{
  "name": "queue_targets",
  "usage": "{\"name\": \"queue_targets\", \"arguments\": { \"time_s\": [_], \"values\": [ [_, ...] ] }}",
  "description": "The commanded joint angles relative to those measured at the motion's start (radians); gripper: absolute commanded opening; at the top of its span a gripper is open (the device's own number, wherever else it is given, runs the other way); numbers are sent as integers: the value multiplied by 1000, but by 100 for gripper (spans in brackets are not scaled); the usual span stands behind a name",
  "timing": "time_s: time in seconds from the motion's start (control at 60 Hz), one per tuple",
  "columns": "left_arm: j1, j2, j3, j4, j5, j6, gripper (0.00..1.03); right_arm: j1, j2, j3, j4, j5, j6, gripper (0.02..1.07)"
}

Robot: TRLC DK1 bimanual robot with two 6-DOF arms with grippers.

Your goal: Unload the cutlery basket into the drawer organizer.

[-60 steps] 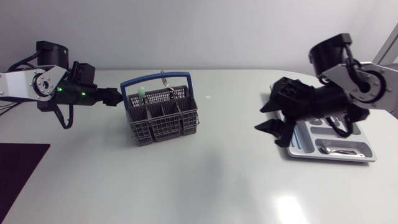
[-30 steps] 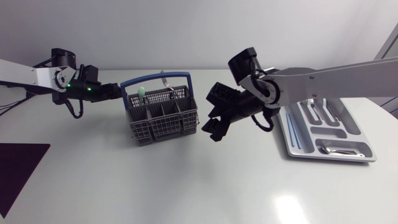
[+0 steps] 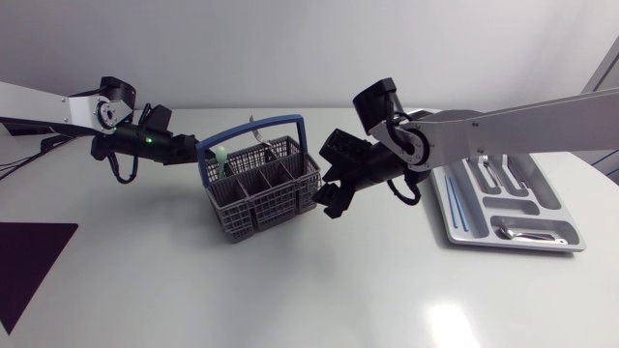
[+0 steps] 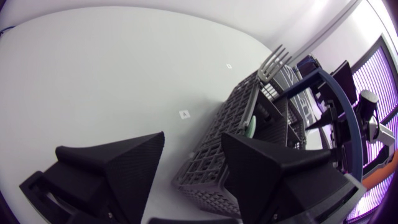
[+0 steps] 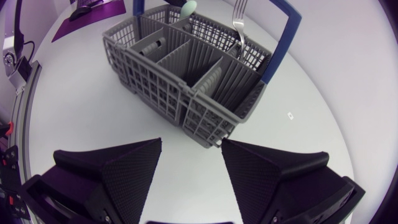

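Observation:
The grey cutlery basket (image 3: pixel 266 191) with a blue handle stands between my two arms. A fork (image 3: pixel 256 127) and a mint-green handled piece (image 3: pixel 221 155) stick up in it. My left gripper (image 3: pixel 191 155) is open at the basket's left end. In the left wrist view, the basket corner (image 4: pixel 208 165) lies between the left gripper's (image 4: pixel 193 135) fingers, with table showing beside one finger. My right gripper (image 3: pixel 326 193) is open at the basket's right end. The right wrist view has the basket corner (image 5: pixel 208 134) just ahead of this gripper's (image 5: pixel 191 142) fingertips. The fork (image 5: pixel 239 25) stands at the far side.
The silver drawer organizer (image 3: pixel 455 217) lies at the right of the table, under my right arm's long link, with a spoon (image 3: pixel 527 232) in its front compartment. A dark mat (image 3: pixel 24 256) covers the table's front left corner.
My right arm swung from the organizer over to the basket's right end. The left gripper advanced onto the basket's left end and narrowed. The basket slid right and turned.

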Motion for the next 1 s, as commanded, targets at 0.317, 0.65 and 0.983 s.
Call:
{"name": "queue_targets", "arguments": {
  "time_s": [0.317, 0.65, 0.983],
  "values": [
    [-78, -217, -301, -257, 0, 245, 61, -39, -10, -24, 26, 5, 73, 73],
    [-318, -377, -450, -315, -44, 251, 61, -42, 39, 42, 26, -1, 100, 73],
    [-175, -516, -454, -317, -75, 250, 66, -111, -153, -66, -9, -11, 65, 74]
  ]
}}
